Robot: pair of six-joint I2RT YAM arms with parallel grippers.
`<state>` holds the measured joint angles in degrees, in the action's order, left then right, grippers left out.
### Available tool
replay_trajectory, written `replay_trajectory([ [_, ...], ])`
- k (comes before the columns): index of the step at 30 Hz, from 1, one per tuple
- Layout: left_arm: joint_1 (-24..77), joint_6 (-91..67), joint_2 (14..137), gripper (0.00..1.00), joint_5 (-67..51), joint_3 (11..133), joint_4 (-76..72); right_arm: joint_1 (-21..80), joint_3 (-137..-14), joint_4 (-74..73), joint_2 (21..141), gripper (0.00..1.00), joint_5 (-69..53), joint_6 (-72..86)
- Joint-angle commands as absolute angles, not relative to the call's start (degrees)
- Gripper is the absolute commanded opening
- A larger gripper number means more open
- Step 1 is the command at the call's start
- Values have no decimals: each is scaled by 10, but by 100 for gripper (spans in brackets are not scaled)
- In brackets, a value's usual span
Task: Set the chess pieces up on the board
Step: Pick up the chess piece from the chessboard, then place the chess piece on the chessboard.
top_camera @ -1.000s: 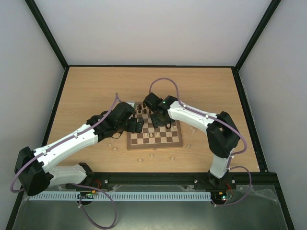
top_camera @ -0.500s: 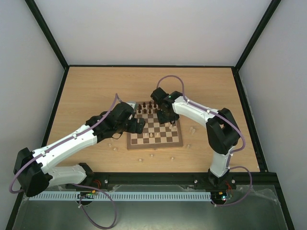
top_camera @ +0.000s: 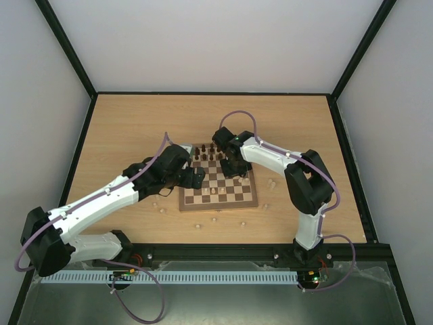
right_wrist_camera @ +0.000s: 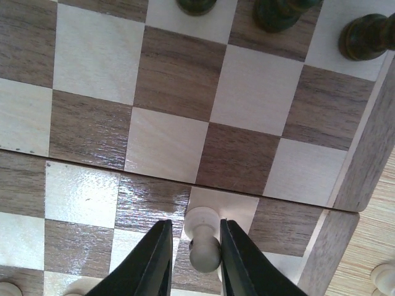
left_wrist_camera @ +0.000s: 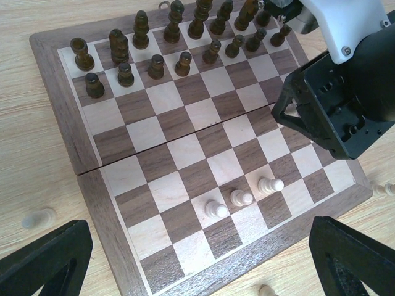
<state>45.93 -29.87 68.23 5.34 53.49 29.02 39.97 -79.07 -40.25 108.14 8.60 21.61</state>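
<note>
The board (top_camera: 218,205) lies mid-table. Dark chess pieces (left_wrist_camera: 154,43) fill its two far rows. Three cream pawns (left_wrist_camera: 241,198) stand in a line near the front edge. My right gripper (right_wrist_camera: 194,222) hangs low over the board's right side (top_camera: 231,166). Its jaws straddle an upright cream pawn (right_wrist_camera: 203,246) on a cream square. The right finger touches the pawn, and a thin gap shows at the left finger. My left gripper (left_wrist_camera: 197,265) hovers wide open over the board's left front part (top_camera: 196,177), holding nothing.
Loose cream pieces lie on the tabletop around the board: two to the left (top_camera: 162,209), some in front (top_camera: 214,219) (top_camera: 241,222), others to the right (top_camera: 272,181). The right arm's black wrist (left_wrist_camera: 339,105) looms over the board's right half.
The right gripper has shifted toward the board's right side and lowered. Its jaws have narrowed around the cream pawn. The left arm has stayed still.
</note>
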Motion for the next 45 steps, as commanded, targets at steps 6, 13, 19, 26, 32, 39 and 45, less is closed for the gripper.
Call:
replay_trajectory([
  [6,454,-291,691,99,52,539,289,397,-786,-423,1083,10,95,204],
  [13,449,-292,693,99,54,539,288,399,-785,-432,1050,8,92,200],
  [19,447,-292,692,99,57,540,291,428,-763,-435,1020,8,89,213],
  [26,446,-294,692,99,65,542,295,476,-734,-427,1017,9,85,235],
  [32,446,-296,689,99,69,542,298,492,-720,-422,1018,9,85,245],
  [39,446,-297,688,99,70,543,299,496,-708,-418,1012,10,88,249],
  [45,446,-298,688,99,70,543,300,496,-702,-414,1013,12,89,250],
])
